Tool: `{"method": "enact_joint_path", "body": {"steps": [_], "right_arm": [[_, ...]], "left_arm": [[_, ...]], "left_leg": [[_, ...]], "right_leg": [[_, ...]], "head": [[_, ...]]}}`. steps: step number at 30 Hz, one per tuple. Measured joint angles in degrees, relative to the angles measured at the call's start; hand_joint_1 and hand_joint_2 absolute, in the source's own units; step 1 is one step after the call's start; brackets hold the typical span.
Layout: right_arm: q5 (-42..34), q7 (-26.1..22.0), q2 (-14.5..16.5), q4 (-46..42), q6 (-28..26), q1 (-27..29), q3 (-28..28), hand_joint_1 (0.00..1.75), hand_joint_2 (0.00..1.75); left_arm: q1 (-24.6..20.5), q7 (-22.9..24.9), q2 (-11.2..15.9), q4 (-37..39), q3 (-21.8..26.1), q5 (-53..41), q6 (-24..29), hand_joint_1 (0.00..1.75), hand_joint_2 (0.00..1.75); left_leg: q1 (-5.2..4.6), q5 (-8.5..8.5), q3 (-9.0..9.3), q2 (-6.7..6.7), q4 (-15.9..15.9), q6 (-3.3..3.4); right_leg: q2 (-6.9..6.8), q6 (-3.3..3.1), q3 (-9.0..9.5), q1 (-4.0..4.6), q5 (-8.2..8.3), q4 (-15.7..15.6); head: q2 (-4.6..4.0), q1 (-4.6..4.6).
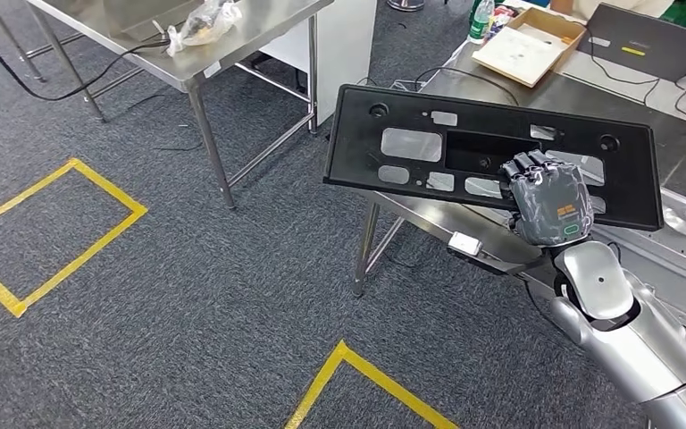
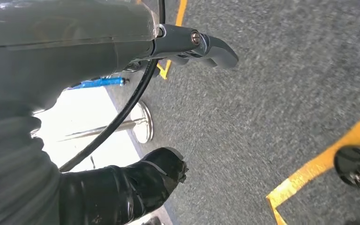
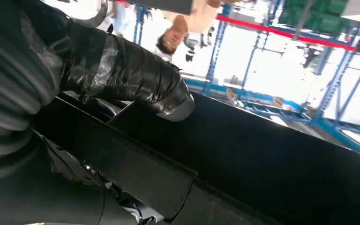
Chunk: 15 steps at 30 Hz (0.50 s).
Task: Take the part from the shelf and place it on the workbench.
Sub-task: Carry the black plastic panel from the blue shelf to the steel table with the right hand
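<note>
- Head view: the part [image 1: 493, 154] is a long, flat black plastic panel with several cut-outs and a raised rim. It hangs in the air over the edge of the steel workbench [image 1: 679, 152], its far end projecting over the carpet [image 1: 188, 295].
- Head view: it looks stiff and fairly light, yet long enough to lever against the grip. Held near one end it would swing, so a hold near the middle suits it, with the fingers hooked into an opening.
- Head view: the right hand [image 1: 547, 198] holds it in that way, fingers curled over the near long edge into the central opening, back of the hand toward the camera. The silver forearm rises from the lower right, wrist bent up, and the panel is tilted slightly.
- Left wrist view: the left hand [image 2: 122, 187] hangs over the carpet and a yellow floor line [image 2: 318, 164]. A dark thumb and a metal finger piece show, with nothing between them. How far the fingers are spread cannot be told.
- Right wrist view: the thumb, wrapped in black film, presses on the panel's inner face beside a raised rib. The surface looks smooth and glossy, so it may be slippery.
- Right wrist view: blue shelving [image 3: 328, 70] and a person stand behind.
</note>
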Motion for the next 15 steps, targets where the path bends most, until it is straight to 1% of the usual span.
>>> {"method": "enact_joint_path", "body": {"steps": [1,2,3,4,5,6,7,8,9,10,11,12,13,14,15], "right_arm": [[-0.05,0.00,0.01,0.03,0.01,0.00,-0.16,1.75,1.75],[-0.08,0.00,0.01,0.05,0.02,-0.02,-0.32,1.75,1.75],[-0.10,0.00,0.01,0.08,0.04,-0.03,-0.45,1.75,1.75],[-0.12,0.00,0.01,0.11,0.05,-0.02,-0.54,1.75,1.75],[-0.13,-0.01,-0.01,0.14,0.07,-0.01,-0.58,1.75,1.75],[-0.13,-0.02,-0.03,0.15,0.07,0.05,-0.64,1.75,1.75],[-0.13,-0.03,-0.06,0.15,0.07,0.06,-0.69,1.75,1.75],[-0.13,-0.04,-0.08,0.16,0.07,0.03,-0.77,1.75,1.75],[-0.13,-0.04,-0.06,0.16,0.07,0.01,-0.83,1.75,1.75],[-0.13,-0.05,-0.02,0.17,0.07,0.01,-0.87,1.75,1.75],[-0.14,-0.05,0.04,0.20,0.07,0.09,-0.90,1.75,1.75],[-0.14,-0.06,0.10,0.23,0.08,0.23,-0.90,1.75,1.75],[-0.15,-0.07,0.14,0.27,0.09,0.36,-0.90,1.75,1.75],[-0.16,-0.07,0.16,0.29,0.10,0.44,-0.90,1.75,1.75],[-0.17,-0.06,0.18,0.30,0.11,0.48,-0.90,1.75,1.75]], "left_arm": [[-0.03,-0.01,-0.01,0.00,-0.01,0.00,-0.02,0.00,1.75],[-0.04,0.00,-0.02,0.00,-0.01,0.00,-0.03,0.00,1.75],[-0.09,0.00,-0.03,0.00,-0.01,0.00,-0.03,0.00,1.75],[-0.14,0.00,-0.03,0.00,-0.01,0.00,-0.03,0.00,1.75],[-0.23,0.00,-0.03,0.01,-0.01,0.00,-0.03,0.00,1.75],[-0.31,0.00,-0.03,0.01,-0.01,0.00,-0.04,0.00,1.75],[-0.36,0.00,-0.02,0.01,-0.01,0.00,-0.04,0.00,1.75],[-0.36,0.00,-0.02,0.01,-0.01,0.00,-0.05,0.00,1.75],[-0.31,0.00,-0.01,0.01,-0.01,0.00,-0.06,0.00,1.75],[-0.27,0.01,-0.01,0.02,-0.01,0.00,-0.08,0.00,1.75],[-0.21,0.02,-0.02,0.02,-0.01,0.00,-0.09,0.00,1.75],[-0.20,0.02,-0.02,0.02,-0.01,0.00,-0.11,0.00,1.75],[-0.17,0.04,-0.02,0.02,-0.01,0.00,-0.11,0.00,1.75],[-0.14,0.05,-0.01,0.02,-0.01,0.00,-0.11,0.00,1.75],[-0.11,0.08,0.01,0.02,-0.01,-0.01,-0.11,0.00,1.75]], "left_leg": [[-0.06,-0.22,0.16,0.48,0.11,-0.18],[-0.17,-0.44,0.31,0.91,0.19,-0.44],[-0.29,-0.60,0.48,1.35,0.20,-0.71],[-0.39,-0.70,0.63,1.80,0.12,-0.99],[-0.44,-0.82,0.82,2.33,0.06,-1.29],[-0.40,-1.06,0.96,2.64,0.08,-1.61],[-0.33,-1.63,0.91,2.14,0.62,-1.91],[-0.23,-2.76,0.33,1.06,2.23,-2.15],[-0.12,-4.41,-0.95,-0.40,5.08,-2.33],[-0.05,-6.31,-2.79,-1.80,8.97,-2.40],[-0.02,-7.94,-4.87,-2.55,13.00,-2.44],[-0.02,-8.70,-6.51,-2.85,15.96,-2.44],[-0.02,-8.31,-7.29,-2.96,16.98,-2.38],[-0.02,-6.69,-6.92,-3.10,15.57,-2.23],[-0.02,-4.35,-5.63,-3.56,12.23,-1.99]], "right_leg": [[-1.00,-0.19,2.01,0.19,1.41,-3.76],[-1.87,-0.52,3.54,0.43,2.40,-6.80],[-2.43,-0.89,4.29,0.68,2.72,-8.41],[-2.46,-1.28,4.32,0.94,2.56,-8.69],[-1.96,-1.61,4.26,1.01,2.71,-8.88],[-1.40,-1.95,4.35,0.84,2.80,-9.02],[-0.85,-2.32,4.50,0.67,2.90,-9.24],[-0.32,-2.73,4.65,0.48,3.03,-9.48],[0.19,-3.04,4.78,0.32,3.11,-9.64],[0.73,-3.25,4.77,0.37,3.11,-9.66],[1.30,-3.39,4.73,0.43,3.09,-9.62],[1.95,-3.43,4.73,0.49,3.05,-9.57],[2.63,-3.46,4.73,0.56,3.01,-9.47],[3.35,-3.45,4.76,0.60,2.94,-9.35],[4.08,-3.39,4.79,0.61,2.85,-9.20]], "head": [[0.00,-0.01],[0.00,0.00],[0.00,0.00],[0.00,-0.01],[0.00,0.00],[0.01,-0.03],[0.01,-0.04],[0.01,-0.05],[0.01,-0.07],[0.00,-0.07],[0.00,-0.07],[0.00,-0.07],[0.00,-0.07],[0.00,-0.07],[0.00,-0.07]]}}
